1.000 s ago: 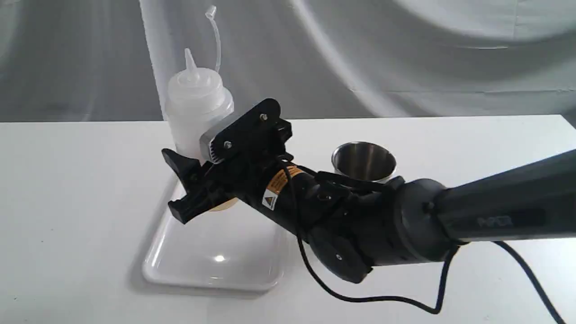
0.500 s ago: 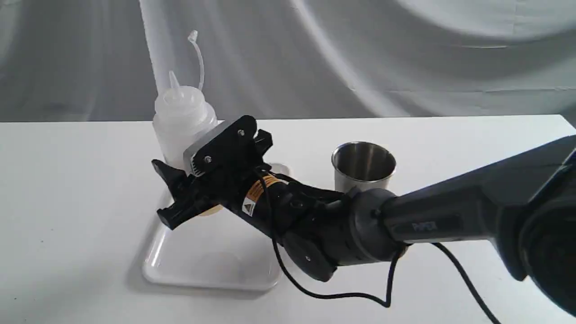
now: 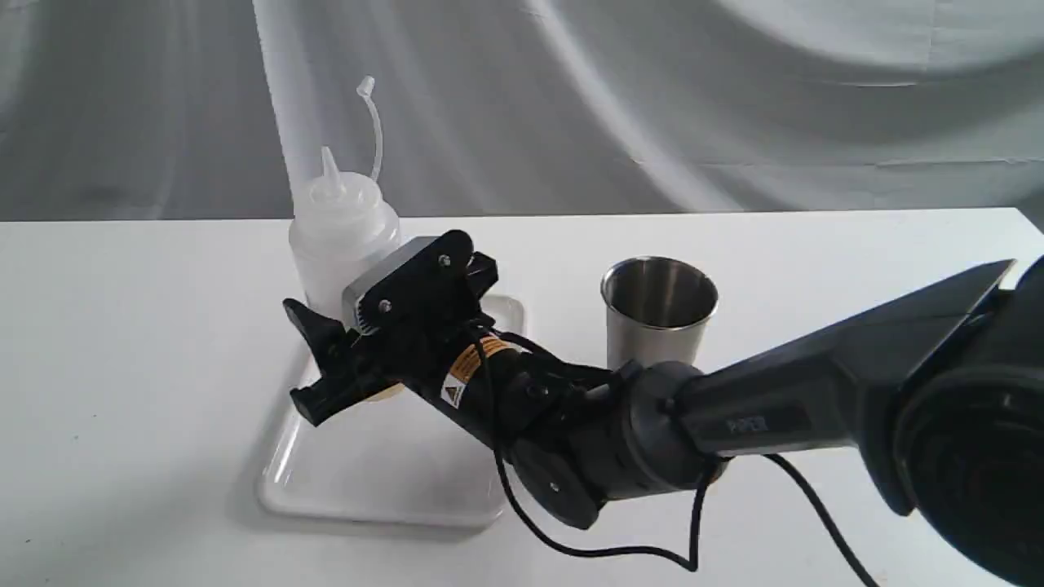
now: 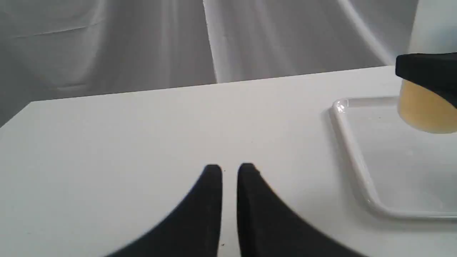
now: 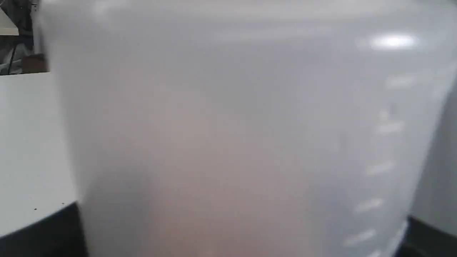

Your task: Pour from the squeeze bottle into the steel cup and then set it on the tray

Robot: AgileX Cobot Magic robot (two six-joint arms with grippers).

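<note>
The right hand [image 3: 316, 360] has lowered the squeeze bottle [image 3: 338, 232] toward the tray [image 3: 383, 507].

- bottle [image 3: 342, 228]: translucent white, upright, amber liquid at the bottom, over the tray.
- cup [image 3: 659, 322]: steel, upright, just right of the tray.
- tray [image 3: 391, 469]: glossy white, flat.

Faint letters "PiPER" stand on the right arm [image 3: 816, 395], right of centre in the exterior view. Nearer the wrist, an orange label [image 3: 465, 371] carries a warning triangle; its print is illegible. The bottle [image 5: 228, 128] bears unnumbered graduation marks.
</note>
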